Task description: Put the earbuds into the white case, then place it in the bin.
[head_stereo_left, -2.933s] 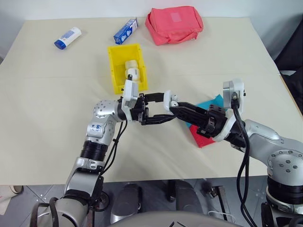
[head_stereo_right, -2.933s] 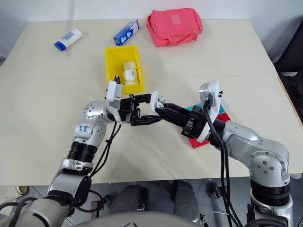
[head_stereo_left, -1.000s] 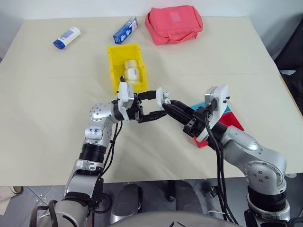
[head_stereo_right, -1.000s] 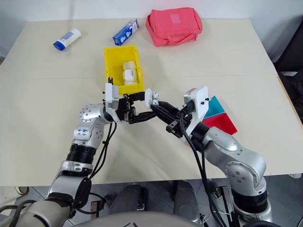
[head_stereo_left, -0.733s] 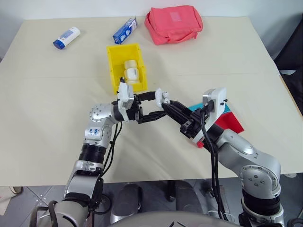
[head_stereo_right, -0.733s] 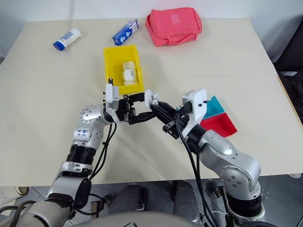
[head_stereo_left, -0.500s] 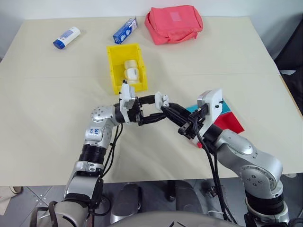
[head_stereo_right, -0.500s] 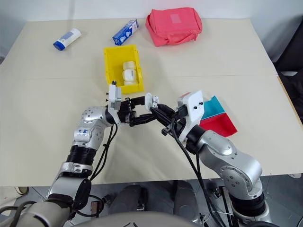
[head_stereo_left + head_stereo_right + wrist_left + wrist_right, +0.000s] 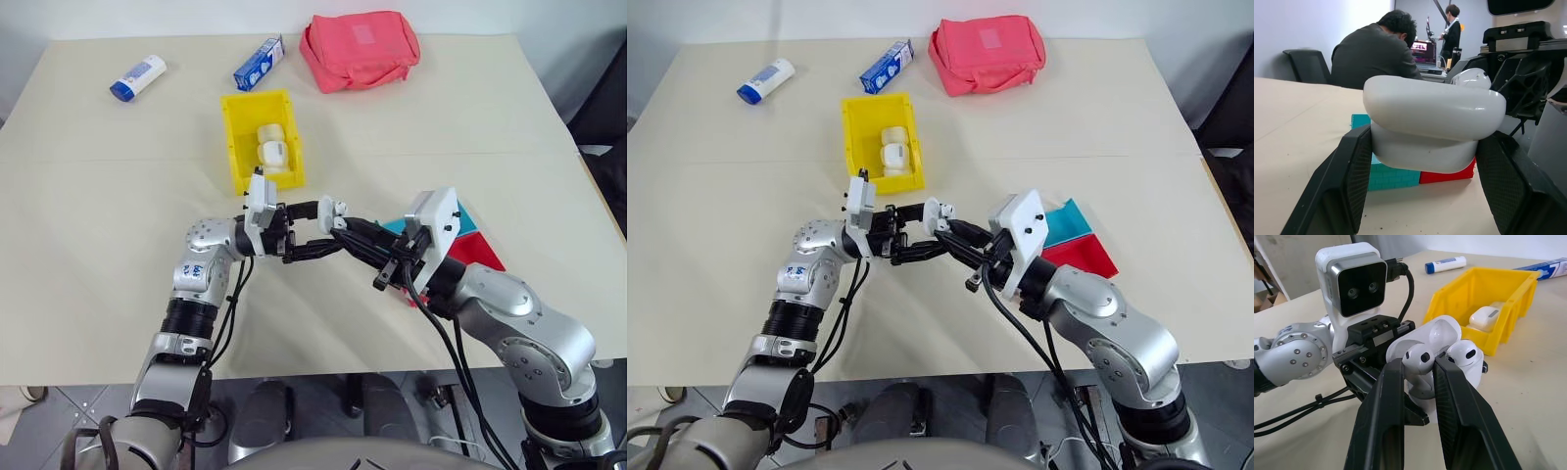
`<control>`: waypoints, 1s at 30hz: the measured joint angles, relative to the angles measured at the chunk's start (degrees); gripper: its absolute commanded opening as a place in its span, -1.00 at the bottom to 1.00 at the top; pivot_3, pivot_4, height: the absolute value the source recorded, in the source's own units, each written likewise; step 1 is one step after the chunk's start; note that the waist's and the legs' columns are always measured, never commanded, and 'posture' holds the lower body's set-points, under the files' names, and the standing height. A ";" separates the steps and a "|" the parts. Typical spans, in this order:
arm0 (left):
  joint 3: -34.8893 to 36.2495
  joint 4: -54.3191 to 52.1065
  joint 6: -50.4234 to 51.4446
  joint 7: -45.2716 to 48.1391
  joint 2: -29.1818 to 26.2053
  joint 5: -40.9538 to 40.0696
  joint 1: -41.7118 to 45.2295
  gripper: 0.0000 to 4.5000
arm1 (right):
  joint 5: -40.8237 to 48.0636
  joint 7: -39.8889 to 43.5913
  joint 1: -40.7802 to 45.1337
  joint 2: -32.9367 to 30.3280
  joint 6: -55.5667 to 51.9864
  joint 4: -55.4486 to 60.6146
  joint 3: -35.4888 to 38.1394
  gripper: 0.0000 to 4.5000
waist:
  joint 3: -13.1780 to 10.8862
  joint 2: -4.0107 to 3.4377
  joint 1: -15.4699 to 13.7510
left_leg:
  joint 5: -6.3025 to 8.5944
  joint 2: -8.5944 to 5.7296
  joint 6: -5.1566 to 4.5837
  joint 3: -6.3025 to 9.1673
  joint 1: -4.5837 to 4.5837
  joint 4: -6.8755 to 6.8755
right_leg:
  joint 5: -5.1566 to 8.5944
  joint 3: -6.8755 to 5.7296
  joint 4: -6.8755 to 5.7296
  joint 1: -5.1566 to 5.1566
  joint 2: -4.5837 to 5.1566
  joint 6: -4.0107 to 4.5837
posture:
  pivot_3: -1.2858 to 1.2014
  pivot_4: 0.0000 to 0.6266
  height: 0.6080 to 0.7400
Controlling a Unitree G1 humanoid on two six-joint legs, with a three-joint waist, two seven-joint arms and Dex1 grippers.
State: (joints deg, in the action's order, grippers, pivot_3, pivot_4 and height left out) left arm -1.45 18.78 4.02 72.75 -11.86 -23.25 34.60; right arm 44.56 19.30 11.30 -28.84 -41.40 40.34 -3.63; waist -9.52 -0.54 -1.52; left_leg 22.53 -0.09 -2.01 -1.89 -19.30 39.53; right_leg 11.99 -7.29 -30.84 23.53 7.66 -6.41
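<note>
A white case (image 9: 1436, 340) and white earbuds (image 9: 1418, 358) are showing between black fingers (image 9: 1382, 421); beyond the hands, a yellow bin (image 9: 257, 137), red pouch (image 9: 361, 49), teal and red trays (image 9: 460, 235) are lying.

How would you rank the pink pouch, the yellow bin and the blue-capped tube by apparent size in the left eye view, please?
1. Pink pouch
2. Yellow bin
3. Blue-capped tube, clearly smallest

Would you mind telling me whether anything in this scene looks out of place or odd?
Nothing looks spilled or damaged. One oddity: the yellow bin already holds several white cases, while the left gripper holds another white case open and the right gripper pinches an earbud at it.
</note>
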 measured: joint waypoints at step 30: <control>-1.80 1.97 -3.00 4.04 -0.71 0.68 3.37 0.24 | 12.63 -1.16 0.18 -4.82 -5.75 1.94 6.34 -0.77 | -0.01 0.01 0.01 | -0.01 0.06 0.05 0.00 0.01 -0.13 | -0.02 -0.03 0.13 0.00 0.00 0.02 | 0.03 -0.52 1.00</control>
State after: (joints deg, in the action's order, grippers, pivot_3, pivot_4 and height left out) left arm -3.24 20.75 1.03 76.78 -12.57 -22.57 37.96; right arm 57.19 18.14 11.48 -33.66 -47.15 42.28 2.71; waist -9.52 -0.53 -1.52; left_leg 22.52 -0.03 -1.96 -1.89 -19.29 39.40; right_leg 11.98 -7.32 -30.72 23.53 7.67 -6.39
